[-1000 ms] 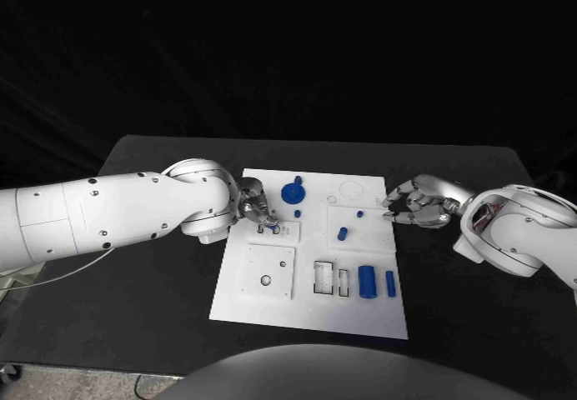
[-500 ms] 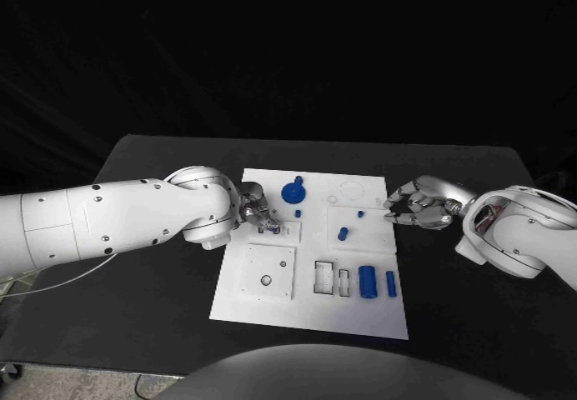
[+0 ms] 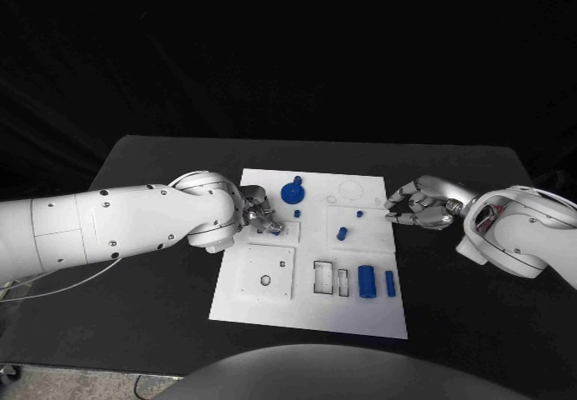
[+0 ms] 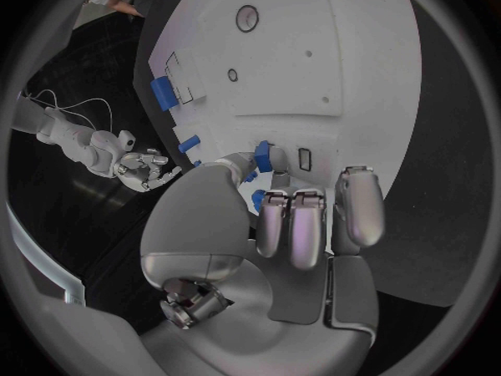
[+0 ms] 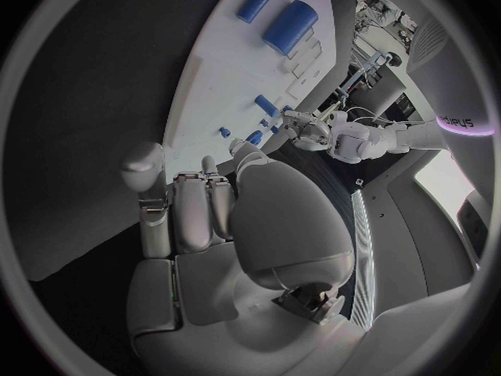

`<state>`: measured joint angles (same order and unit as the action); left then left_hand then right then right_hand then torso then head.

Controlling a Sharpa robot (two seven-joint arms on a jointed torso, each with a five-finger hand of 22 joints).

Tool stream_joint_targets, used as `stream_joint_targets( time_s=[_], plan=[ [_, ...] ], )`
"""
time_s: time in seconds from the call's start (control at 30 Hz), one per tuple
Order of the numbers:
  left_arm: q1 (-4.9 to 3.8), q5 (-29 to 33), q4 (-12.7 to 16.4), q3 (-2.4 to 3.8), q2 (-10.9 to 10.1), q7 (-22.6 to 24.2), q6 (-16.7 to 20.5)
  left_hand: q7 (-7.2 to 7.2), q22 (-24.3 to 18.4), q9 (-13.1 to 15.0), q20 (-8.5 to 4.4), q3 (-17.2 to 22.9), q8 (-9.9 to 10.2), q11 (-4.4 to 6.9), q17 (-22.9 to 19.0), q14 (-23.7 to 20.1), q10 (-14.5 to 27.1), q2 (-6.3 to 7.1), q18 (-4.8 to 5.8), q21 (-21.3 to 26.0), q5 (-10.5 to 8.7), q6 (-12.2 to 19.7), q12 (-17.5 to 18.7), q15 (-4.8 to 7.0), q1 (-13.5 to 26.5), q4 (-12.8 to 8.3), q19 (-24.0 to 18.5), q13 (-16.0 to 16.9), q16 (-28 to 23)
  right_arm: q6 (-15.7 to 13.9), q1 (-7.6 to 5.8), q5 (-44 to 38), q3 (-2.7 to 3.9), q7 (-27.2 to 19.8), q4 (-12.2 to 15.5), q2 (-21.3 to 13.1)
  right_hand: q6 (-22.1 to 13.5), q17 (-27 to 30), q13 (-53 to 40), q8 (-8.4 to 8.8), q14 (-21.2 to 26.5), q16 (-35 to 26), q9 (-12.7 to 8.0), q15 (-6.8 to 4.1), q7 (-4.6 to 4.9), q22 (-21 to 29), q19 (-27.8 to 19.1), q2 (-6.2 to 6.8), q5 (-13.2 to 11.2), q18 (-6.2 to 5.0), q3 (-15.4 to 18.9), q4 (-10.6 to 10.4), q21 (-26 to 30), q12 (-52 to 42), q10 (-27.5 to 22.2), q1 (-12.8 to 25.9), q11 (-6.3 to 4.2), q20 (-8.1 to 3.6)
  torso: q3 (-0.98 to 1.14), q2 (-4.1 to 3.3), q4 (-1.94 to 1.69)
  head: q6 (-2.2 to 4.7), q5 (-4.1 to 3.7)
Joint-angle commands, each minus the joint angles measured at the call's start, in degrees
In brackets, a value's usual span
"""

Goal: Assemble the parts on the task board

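The white task board [image 3: 308,308] lies in the middle of the table. My left hand [image 3: 255,212] is over its left edge and pinches a small blue part [image 4: 263,156] between thumb and fingers, just above the board beside a small slot [image 4: 305,159]. My right hand [image 3: 418,205] hovers at the board's right edge, its fingers curled in with nothing in them. On the board are a blue disc with a knob [image 3: 293,193], two small blue pegs [image 3: 297,213] [image 3: 359,214], a blue piece [image 3: 342,233], a thick blue cylinder [image 3: 367,282] and a thinner one [image 3: 389,283].
A square inset plate [image 3: 267,271] with a hole sits at the board's near left. Rectangular slots [image 3: 324,277] lie beside the blue cylinders. Black table [image 3: 144,283] surrounds the board on both sides.
My left arm has edged slightly to the right, carrying the small blue part a little further over the board. The right hand has stayed put.
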<state>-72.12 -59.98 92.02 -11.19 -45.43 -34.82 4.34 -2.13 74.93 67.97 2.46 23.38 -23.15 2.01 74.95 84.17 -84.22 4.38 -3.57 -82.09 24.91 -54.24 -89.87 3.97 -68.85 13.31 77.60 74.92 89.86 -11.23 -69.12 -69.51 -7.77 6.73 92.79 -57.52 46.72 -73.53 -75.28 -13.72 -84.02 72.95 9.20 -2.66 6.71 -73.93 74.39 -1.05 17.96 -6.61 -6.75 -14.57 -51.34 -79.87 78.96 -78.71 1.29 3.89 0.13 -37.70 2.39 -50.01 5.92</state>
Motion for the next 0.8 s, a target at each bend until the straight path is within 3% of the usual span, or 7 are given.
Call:
stream_joint_targets(
  time_s=[0.03, 0.8],
  plan=[
    [0.68, -1.82, -0.21, -0.37, 0.09, -0.07, -0.17, 0.28, 4.53, -0.02, 0.1, 0.61, 0.23, -0.38, 15.05, 5.83, -5.78, -0.73, 0.11, 0.26, -0.28, 0.15, -0.13, -0.09, -0.04, -0.11, 0.22, 15.08, 0.14, 0.66, 0.05, 0.34, -0.01, 0.11, 0.0, -0.06, 0.53, 0.0, -3.58, 0.2, 0.17, -0.12, -0.07, 0.24, 0.02, -0.01, -0.15, 0.05, -0.36, -0.95, 0.13, -0.34, 0.21, 0.25, -0.24, 0.52, -0.06, -0.01, 0.0, -0.02, -0.04, 0.01, 0.02],
    [0.88, -6.55, 2.97, -0.25, -2.61, 0.37, 5.69, 0.34, 4.98, 0.65, 0.14, 1.57, 0.22, -0.34, 15.05, 5.83, -5.78, -0.44, 0.2, 0.02, -0.21, -0.25, -0.13, -0.07, 0.42, -0.98, 0.71, 15.08, 0.14, 0.68, 0.56, 0.83, -0.01, 0.09, -0.38, 0.02, 0.64, 0.16, -3.4, 0.26, 0.24, -0.31, -0.16, 0.23, 0.03, 0.13, -0.26, 0.02, -0.07, -1.01, -0.12, -0.2, 0.66, 0.44, -0.35, 0.25, -0.06, 0.0, 0.0, -0.01, -0.05, 0.01, -0.02]
  ],
)
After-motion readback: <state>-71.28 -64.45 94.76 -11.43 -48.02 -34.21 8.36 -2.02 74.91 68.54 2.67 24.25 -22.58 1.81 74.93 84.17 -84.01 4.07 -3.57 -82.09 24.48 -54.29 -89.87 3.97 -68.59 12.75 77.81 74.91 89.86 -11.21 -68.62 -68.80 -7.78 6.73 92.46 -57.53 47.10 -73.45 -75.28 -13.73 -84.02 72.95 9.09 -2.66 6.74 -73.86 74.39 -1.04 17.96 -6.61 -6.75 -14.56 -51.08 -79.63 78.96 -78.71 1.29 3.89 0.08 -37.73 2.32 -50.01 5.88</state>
